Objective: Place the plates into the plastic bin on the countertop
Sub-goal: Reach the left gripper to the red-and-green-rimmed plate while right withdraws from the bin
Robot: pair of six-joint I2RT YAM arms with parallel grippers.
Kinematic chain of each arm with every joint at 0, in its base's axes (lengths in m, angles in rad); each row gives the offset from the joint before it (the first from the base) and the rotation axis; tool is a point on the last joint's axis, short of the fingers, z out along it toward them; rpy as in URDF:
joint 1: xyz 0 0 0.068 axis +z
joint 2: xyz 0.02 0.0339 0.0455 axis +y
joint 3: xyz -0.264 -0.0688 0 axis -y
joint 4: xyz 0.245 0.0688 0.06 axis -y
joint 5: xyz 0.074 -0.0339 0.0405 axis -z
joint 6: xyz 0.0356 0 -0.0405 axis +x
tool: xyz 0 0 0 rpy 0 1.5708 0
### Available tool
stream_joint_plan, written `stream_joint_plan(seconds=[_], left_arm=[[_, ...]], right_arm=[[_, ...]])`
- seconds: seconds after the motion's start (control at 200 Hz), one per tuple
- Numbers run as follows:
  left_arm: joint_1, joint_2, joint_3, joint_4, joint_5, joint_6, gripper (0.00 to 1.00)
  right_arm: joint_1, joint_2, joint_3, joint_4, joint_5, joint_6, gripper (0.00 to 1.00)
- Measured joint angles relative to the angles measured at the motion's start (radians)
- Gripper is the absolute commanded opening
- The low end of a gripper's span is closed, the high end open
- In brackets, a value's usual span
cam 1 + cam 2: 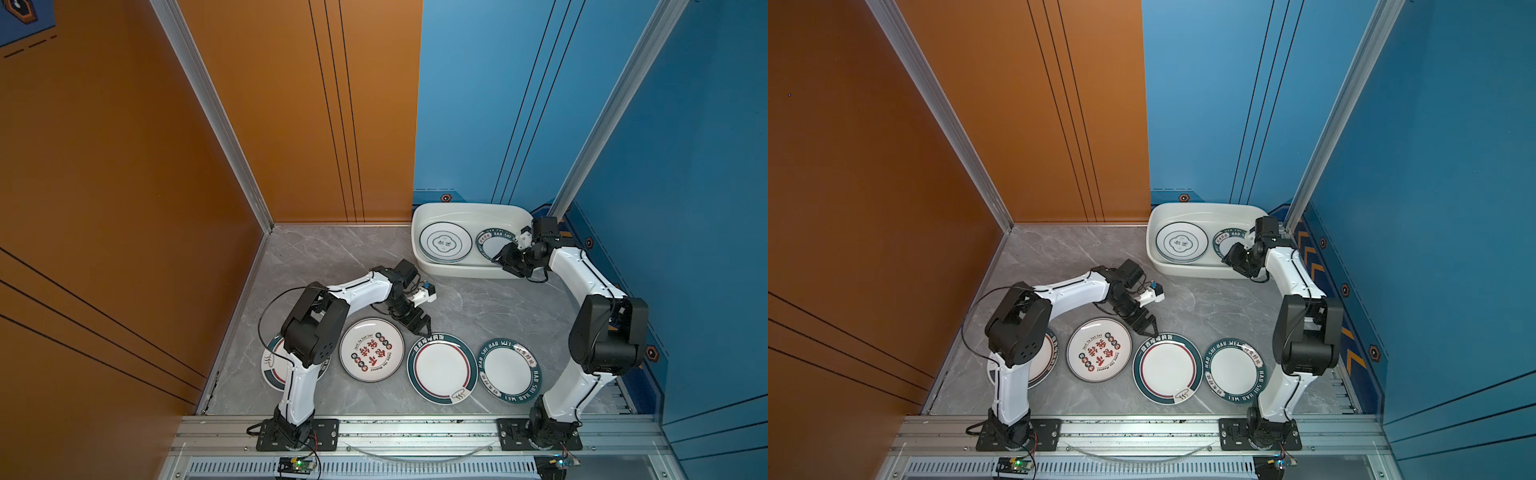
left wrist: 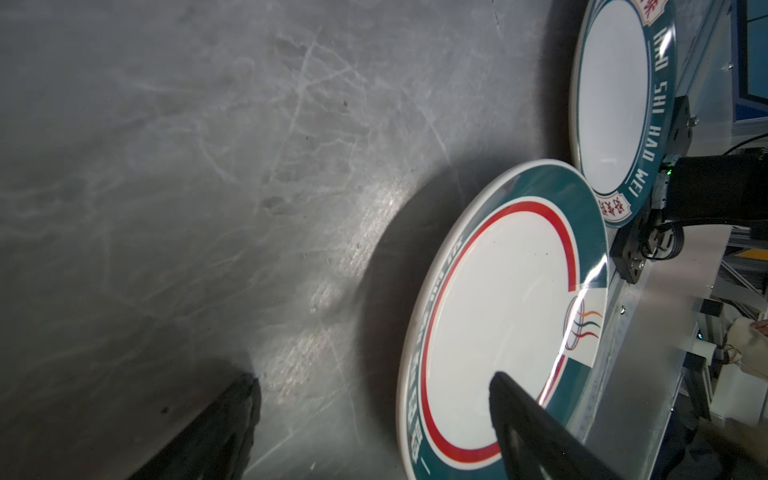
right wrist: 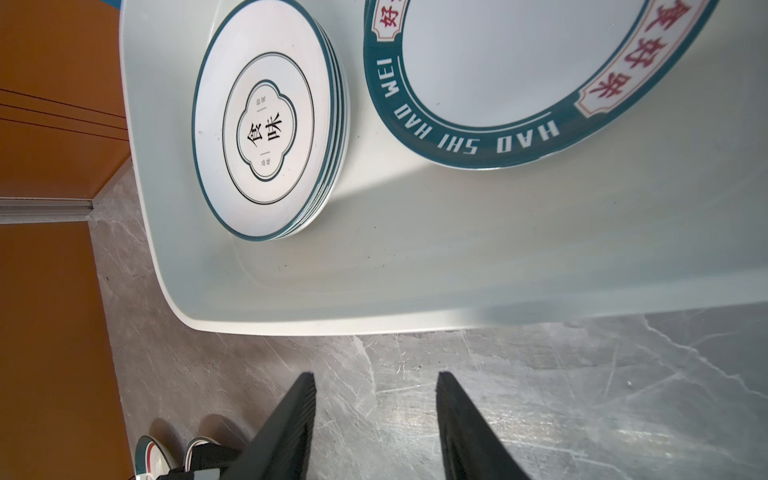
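Grey marble countertop (image 1: 332, 266), white-veined. Directly on it: white plastic bin (image 1: 457, 272), far right corner; four plates in near row, left to right: partly hidden plate (image 1: 269, 372), red-character plate (image 1: 371, 350), red-ringed green-rim plate (image 1: 441, 368), lettered green-rim plate (image 1: 509, 370). Last two just beside each other.

Leftmost plate (image 1: 271, 368) on the countertop (image 1: 332, 257) is mostly buried under the left arm (image 1: 309, 332) in both top views, so most of its pattern is out of sight. The lettered plate (image 1: 495, 246) in the plastic bin (image 1: 432, 211) is half covered by the right gripper (image 1: 498, 257) up there, and the right wrist view chops it off at the frame edge. The stack (image 3: 338, 104) beside it: can't count the layers (rims blur together). Small print on the red-character plate (image 1: 371, 350) is too tiny to read.
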Motion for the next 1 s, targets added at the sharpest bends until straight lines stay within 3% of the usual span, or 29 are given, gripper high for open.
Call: stream_joint_plan(seconds=[0.075,0.1,0.37,0.711,0.996], left_arm=[[0.000,0.002,0.000,-0.005,0.017,0.015,0.87],[0.000,0.002,0.000,-0.006,0.023,0.019,0.82],[-0.015,0.030,0.006,-0.023,0.058,0.055,0.72],[-0.021,0.064,0.015,-0.026,0.083,0.079,0.51],[-0.027,0.081,0.015,-0.026,0.121,0.082,0.42]], right_arm=[[0.001,0.000,-0.007,0.001,-0.001,0.000,0.50],[0.001,0.000,-0.008,0.004,-0.001,0.000,0.50],[0.003,0.000,-0.009,0.016,-0.005,0.000,0.50],[0.002,0.000,-0.011,0.017,-0.009,0.000,0.50],[-0.004,0.000,-0.012,0.016,-0.023,0.000,0.50]])
